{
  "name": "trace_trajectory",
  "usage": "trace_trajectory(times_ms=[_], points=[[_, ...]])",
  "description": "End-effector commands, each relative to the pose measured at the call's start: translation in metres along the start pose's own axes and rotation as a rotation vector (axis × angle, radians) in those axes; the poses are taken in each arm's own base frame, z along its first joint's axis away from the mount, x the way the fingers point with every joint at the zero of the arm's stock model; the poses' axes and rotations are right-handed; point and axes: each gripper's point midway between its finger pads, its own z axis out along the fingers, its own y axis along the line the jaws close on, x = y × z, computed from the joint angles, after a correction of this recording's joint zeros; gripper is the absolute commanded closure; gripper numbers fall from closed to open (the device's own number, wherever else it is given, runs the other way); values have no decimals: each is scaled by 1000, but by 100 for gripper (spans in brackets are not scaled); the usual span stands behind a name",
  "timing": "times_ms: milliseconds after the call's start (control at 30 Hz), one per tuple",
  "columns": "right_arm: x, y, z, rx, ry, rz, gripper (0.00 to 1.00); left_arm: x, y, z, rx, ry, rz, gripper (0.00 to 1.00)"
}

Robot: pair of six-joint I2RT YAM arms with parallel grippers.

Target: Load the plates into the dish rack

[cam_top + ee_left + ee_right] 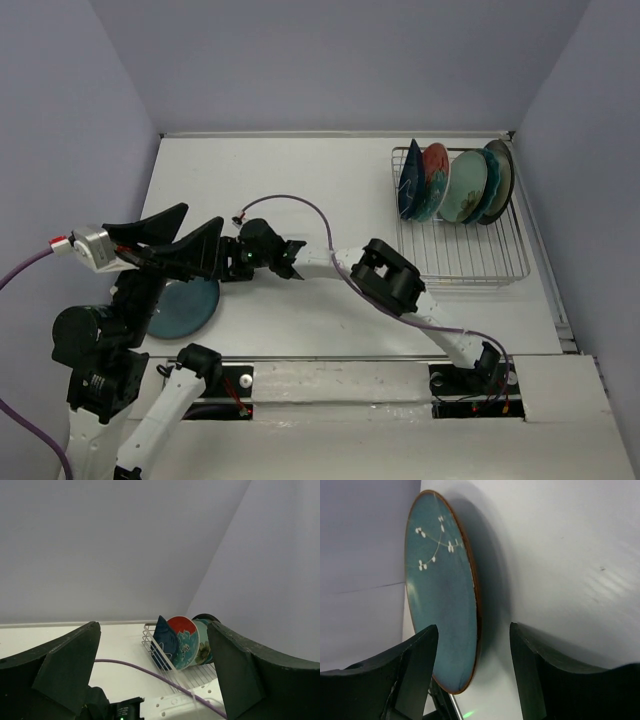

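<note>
A blue-teal plate [185, 308] [440, 590] with a brown rim and small white flowers lies on the table at the near left, partly under my left arm. My right gripper [228, 265] [472, 630] reaches across to it and stands open, with the plate's rim between the fingers and a gap on both sides. My left gripper [203, 216] [152, 645] hangs wide open above that spot, holding nothing. The dish rack [462, 255] [159, 656] stands at the far right with several plates upright in it, among them a navy plate [408, 182] [165, 637] and a red plate [433, 175] [182, 627].
A purple cable [300, 203] [145, 671] arcs over the table's middle along my right arm [390, 280]. Grey walls close in the table at the back and on both sides. The rack's near half holds no plates.
</note>
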Motion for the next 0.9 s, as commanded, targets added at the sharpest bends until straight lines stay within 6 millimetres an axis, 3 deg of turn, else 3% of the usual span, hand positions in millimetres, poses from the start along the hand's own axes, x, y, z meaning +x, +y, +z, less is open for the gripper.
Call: trace_trajectory(times_ms=[0, 200, 267, 400, 467, 500, 567, 667, 767, 800, 833, 867], points=[[26, 29, 13, -116, 82, 31, 35, -8, -2, 3, 14, -36, 18, 1], [51, 24, 22, -129, 152, 64, 37, -7, -1, 2, 11, -37, 17, 1], [57, 20, 22, -141, 166, 77, 43, -7, -1, 1, 12, -39, 18, 1], [60, 18, 22, -145, 174, 101, 59, -6, 0, 1, 9, -39, 20, 1], [63, 18, 21, -155, 181, 117, 77, -6, 0, 0, 8, -39, 19, 1], [62, 19, 20, -168, 176, 117, 92, -4, 0, 0, 7, -36, 20, 1], [61, 23, 16, -180, 165, 120, 93, -3, 1, 0, 4, -36, 19, 1], [42, 39, 5, -230, 94, 95, 93, 2, 4, 0, 0, -23, 17, 1], [7, 64, -22, -262, -31, 7, 93, 9, 6, 1, -4, -4, 15, 1], [-2, 83, -41, -277, -66, -28, 93, 10, 7, 0, -7, 0, 14, 1], [-19, 87, -51, -260, -132, -47, 93, 10, 7, 0, -7, 0, 14, 1], [-22, 97, -63, -271, -143, -77, 93, 11, 7, 0, -9, 0, 14, 1]])
